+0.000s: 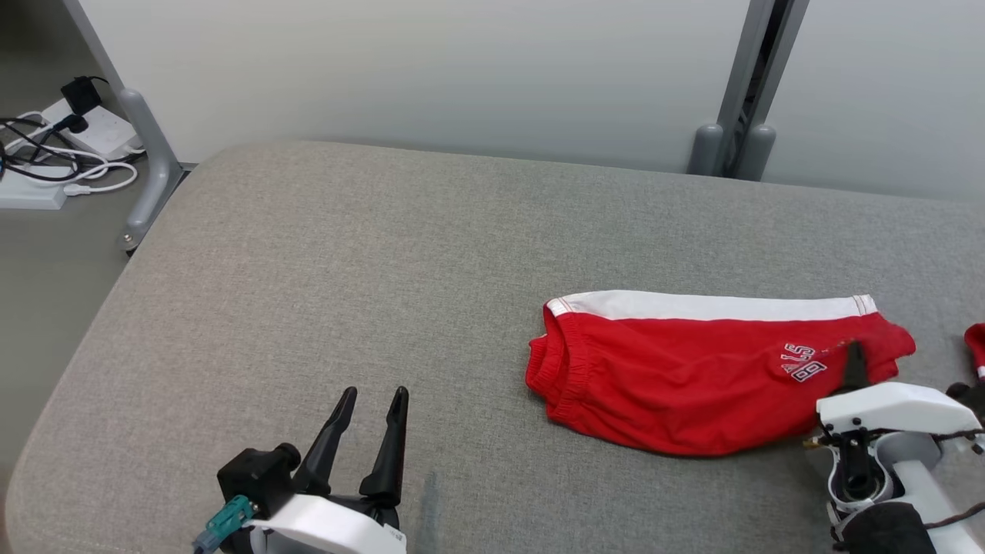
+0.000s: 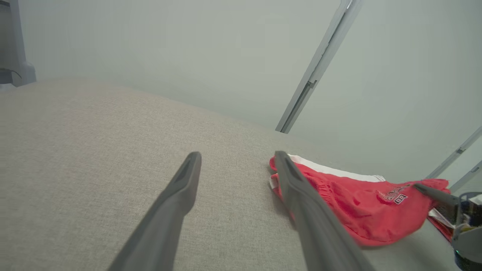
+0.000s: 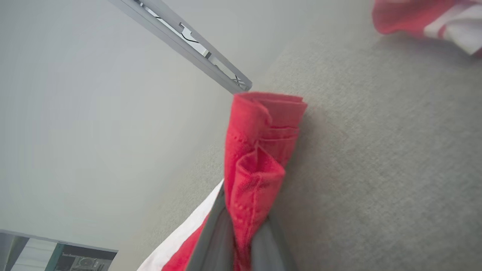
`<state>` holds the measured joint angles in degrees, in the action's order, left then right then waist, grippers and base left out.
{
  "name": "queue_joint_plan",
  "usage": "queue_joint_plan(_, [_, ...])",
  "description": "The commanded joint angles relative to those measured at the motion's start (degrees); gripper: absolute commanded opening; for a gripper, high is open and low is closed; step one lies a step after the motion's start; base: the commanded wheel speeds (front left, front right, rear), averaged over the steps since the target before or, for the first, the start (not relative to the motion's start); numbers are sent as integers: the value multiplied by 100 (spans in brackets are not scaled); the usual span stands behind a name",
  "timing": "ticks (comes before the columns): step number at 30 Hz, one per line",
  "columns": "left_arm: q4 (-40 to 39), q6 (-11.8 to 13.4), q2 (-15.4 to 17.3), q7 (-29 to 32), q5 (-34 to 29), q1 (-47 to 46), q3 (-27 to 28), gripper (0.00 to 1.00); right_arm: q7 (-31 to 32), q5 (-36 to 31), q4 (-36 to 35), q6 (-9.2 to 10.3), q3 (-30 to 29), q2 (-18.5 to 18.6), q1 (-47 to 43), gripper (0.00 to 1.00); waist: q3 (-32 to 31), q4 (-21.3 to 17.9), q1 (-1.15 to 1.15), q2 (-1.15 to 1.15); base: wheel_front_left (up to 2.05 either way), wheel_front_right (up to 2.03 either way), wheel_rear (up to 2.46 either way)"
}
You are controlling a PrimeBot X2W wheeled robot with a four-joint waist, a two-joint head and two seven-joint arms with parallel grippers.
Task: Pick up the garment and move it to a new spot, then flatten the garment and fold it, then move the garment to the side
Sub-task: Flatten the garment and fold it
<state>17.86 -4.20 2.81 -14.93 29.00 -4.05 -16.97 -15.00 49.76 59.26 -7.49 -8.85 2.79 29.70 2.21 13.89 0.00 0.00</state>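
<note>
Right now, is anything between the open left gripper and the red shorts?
Nothing visible: only bare grey table lies between the left gripper and the red shorts at their waistband end. The right gripper is shut on their other end.

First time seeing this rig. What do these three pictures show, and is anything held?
A two-armed robot works at a grey cloth-covered table. One picture looks down from its head; the other two look along each wrist's dark fingers. On the table lie red shorts with a white stripe. The right hand is shut on one end of them; the left hand is open and empty. Another red garment lies farther right.
</note>
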Motion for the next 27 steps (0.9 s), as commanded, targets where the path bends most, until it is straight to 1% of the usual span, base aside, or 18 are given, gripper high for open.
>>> queue_joint_plan(1, [-12, 27, 24, -29, 95, 40, 49, 100, -30, 133, -257, 1, 187, 30, -51, 0, -58, 64, 0, 0, 0, 0, 0])
queue_joint_plan(7, [-92, 104, 24, -28, 281, 105, 103, 100, -30, 754, -1371, 1, 1213, 30, -420, 0, -155, 193, 0, 0, 0, 0, 0])
queue_joint_plan(11, [-101, 135, 23, -29, 262, 128, 104, 100, -23, 1065, -2051, 1, 1896, 29, -715, 0, -191, 275, 0, 0, 0, 0, 0])
queue_joint_plan(13, [-121, 136, 23, -29, 257, 110, 102, 100, -22, 1120, -2327, 1, 2276, 25, -829, 0, -190, 331, 0, 0, 0, 0, 0])
queue_joint_plan(15, [-147, 147, 24, -29, 271, 105, 100, 100, -21, 1028, -2523, 1, 2599, 35, -918, 0, -179, 386, 0, 0, 0, 0, 0])
queue_joint_plan(16, [-147, 147, 24, -29, 271, 105, 100, 100, -21, 1028, -2523, 1, 2599, 35, -918, 0, -179, 386, 0, 0, 0, 0, 0])
queue_joint_plan(20, [-188, 159, 23, -28, 293, 100, 91, 100, -21, 920, -2643, 1, 3042, 33, -986, 0, -136, 499, 0, 0, 0, 0, 0])
queue_joint_plan(24, [-195, 167, 21, -28, 318, 117, 81, 100, -17, 880, -2340, 1, 3470, 39, -878, 0, -103, 577, 0, 0, 0, 0, 0])
queue_joint_plan(27, [-183, 172, 23, -29, 339, 102, 61, 100, -19, 812, -2060, 1, 3653, 32, -728, 0, -78, 629, 0, 0, 0, 0, 0])
